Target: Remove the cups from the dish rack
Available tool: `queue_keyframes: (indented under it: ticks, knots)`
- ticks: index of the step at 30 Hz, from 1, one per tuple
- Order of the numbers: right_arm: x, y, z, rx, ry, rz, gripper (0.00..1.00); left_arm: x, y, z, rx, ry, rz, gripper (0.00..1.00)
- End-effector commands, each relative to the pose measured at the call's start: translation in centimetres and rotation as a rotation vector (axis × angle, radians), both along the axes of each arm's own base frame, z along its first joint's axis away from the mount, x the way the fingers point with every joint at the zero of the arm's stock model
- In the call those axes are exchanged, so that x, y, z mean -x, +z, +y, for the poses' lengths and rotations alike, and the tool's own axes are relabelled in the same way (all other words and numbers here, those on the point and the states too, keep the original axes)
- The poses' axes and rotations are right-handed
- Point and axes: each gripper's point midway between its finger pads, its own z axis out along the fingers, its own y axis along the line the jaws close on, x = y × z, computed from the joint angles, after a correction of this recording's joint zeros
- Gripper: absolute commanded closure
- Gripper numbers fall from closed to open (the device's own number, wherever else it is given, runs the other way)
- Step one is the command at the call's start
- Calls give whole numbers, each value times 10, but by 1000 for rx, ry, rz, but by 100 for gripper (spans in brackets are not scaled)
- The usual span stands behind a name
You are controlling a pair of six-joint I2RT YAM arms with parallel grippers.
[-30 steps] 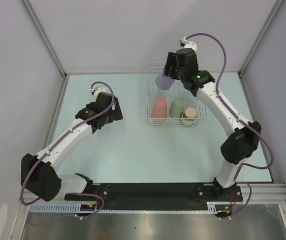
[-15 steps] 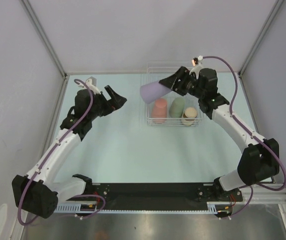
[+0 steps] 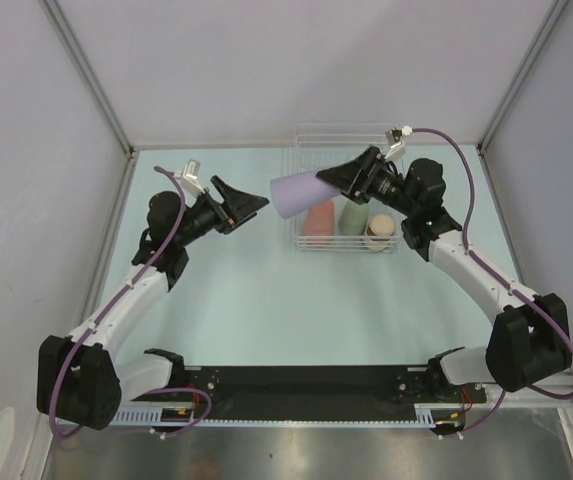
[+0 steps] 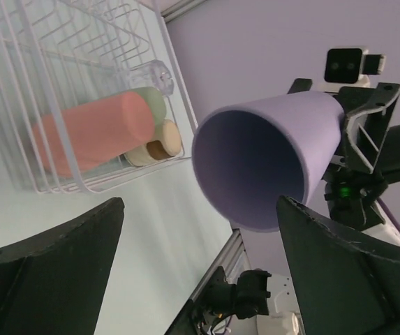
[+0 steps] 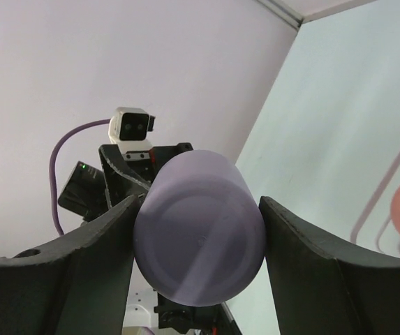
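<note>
The left fingers [image 4: 60, 251] have swung higher above the bench [image 3: 266, 290] over the last second and now point rightward, spread wide with nothing between them. Just beyond their tips hangs the lilac cup [image 3: 298, 192]. A second ago it hung mouth-down over the back of the dish rack [image 3: 331, 140]. It now lies on its side in the air above the rack's left wall, with its open mouth facing the left arm. The right fingers [image 5: 67, 272] are clamped on its base end, leaving the rim end free.

This reads as a handover about to happen, with the first cup out and not yet set down. Nothing stands between the spread fingers and the cup's mouth.

Standing in the rack's near half are the salmon cup [image 3: 318, 218], the green cup [image 3: 354, 213] and the beige cup [image 3: 381, 229], side by side. The right arm reaches across above them.
</note>
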Motion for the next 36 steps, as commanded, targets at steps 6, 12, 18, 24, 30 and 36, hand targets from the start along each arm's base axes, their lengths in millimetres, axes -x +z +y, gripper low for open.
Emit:
queue_keyframes:
  ticks: [6, 12, 18, 24, 30, 36]
  knots:
    - [17, 22, 1, -54, 12, -84, 100, 14, 59, 7, 48, 22, -196, 4]
    - [13, 10, 6, -44, 30, -56, 100, 9, 58, 8, 40, 36, -180, 4]
    - [20, 3, 38, -46, 123, -42, 100, 12, 66, -3, 67, -19, -197, 5]
    - [22, 3, 61, -49, 183, -47, 100, 20, 72, -16, 79, -67, -217, 10]
    - [15, -1, 67, -56, 187, -43, 100, 25, 71, -19, 91, -84, -212, 23]
    - [16, -12, 74, -54, 210, -21, 100, 29, 72, -19, 94, -93, -220, 67]
